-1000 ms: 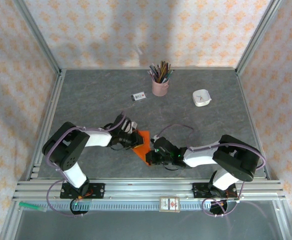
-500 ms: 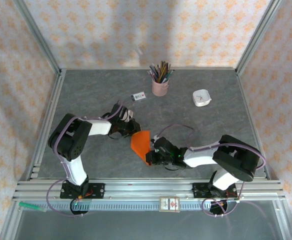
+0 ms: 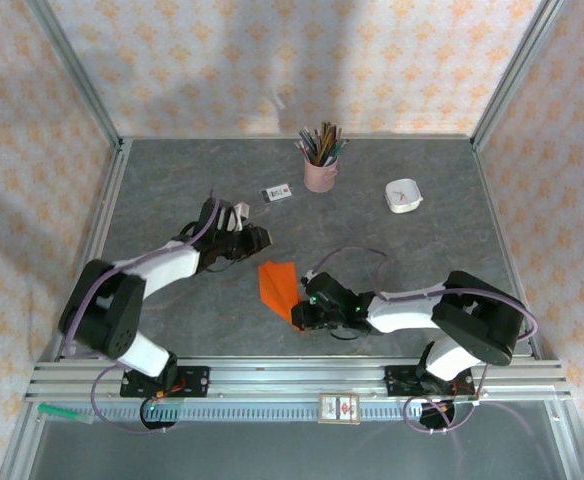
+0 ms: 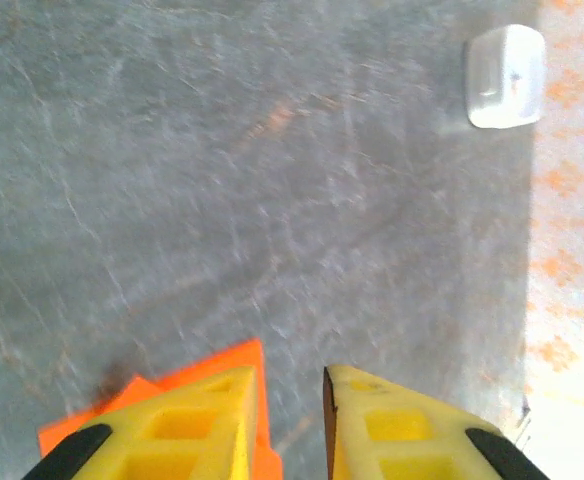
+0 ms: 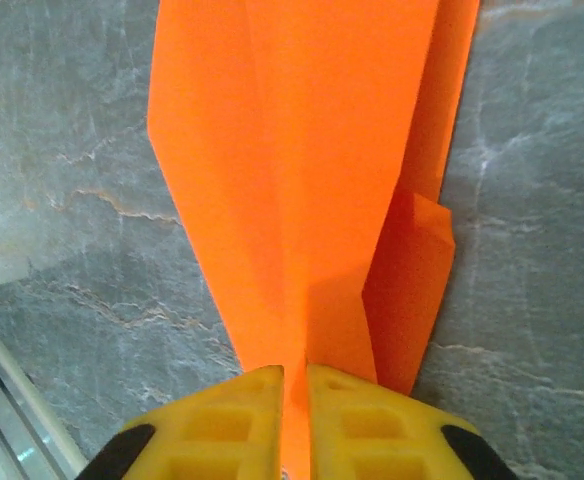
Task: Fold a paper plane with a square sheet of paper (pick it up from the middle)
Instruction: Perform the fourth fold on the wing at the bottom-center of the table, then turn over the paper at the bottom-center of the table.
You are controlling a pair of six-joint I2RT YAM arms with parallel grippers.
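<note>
The square sheet of paper is now the paper plane [image 3: 278, 284], a bright-orange pointed wedge with layered creases, lying on the grey table near the front middle. In the right wrist view the paper plane [image 5: 302, 150] stretches away from my right gripper [image 5: 295, 372], whose jaws stand a narrow slit apart with the centre fold between them. My right gripper [image 3: 300, 312] sits at the plane's near end. My left gripper [image 3: 264, 238] hovers up and left of the plane, open and empty. A corner of the plane [image 4: 226, 356] peeks out behind the left gripper [image 4: 290, 375].
A pink pencil cup [image 3: 320, 172] stands at the back, with a small white card [image 3: 277, 193] to its left. A white dish [image 3: 403, 196] sits at the back right; the same dish [image 4: 505, 76] appears in the left wrist view. Metal frame posts bound the table.
My left gripper has let go of the paper, opened and drawn away up and to the left. My right gripper's jaws have parted slightly. The plane's wing has spread out flatter.
</note>
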